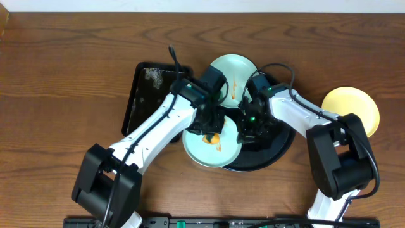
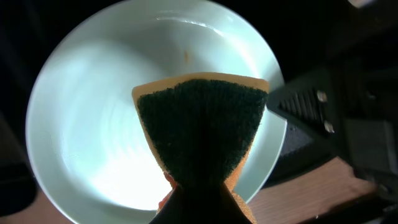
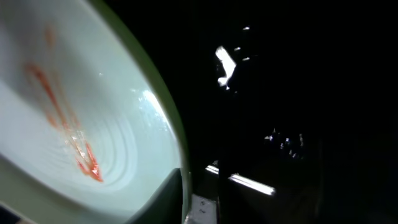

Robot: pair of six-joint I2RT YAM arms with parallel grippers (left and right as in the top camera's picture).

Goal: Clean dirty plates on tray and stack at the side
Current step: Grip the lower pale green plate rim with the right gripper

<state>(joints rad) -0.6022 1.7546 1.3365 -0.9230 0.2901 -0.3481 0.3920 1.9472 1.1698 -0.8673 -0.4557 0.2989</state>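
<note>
Three plates (image 1: 351, 107), two trays (image 1: 273, 158), one sponge (image 2: 199, 130).

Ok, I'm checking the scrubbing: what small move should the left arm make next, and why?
Probably sweep the sponge across the near plate toward the orange spot: the sponge sits over the plate's middle, and the right gripper is at the rim, seemingly steadying it.
</note>
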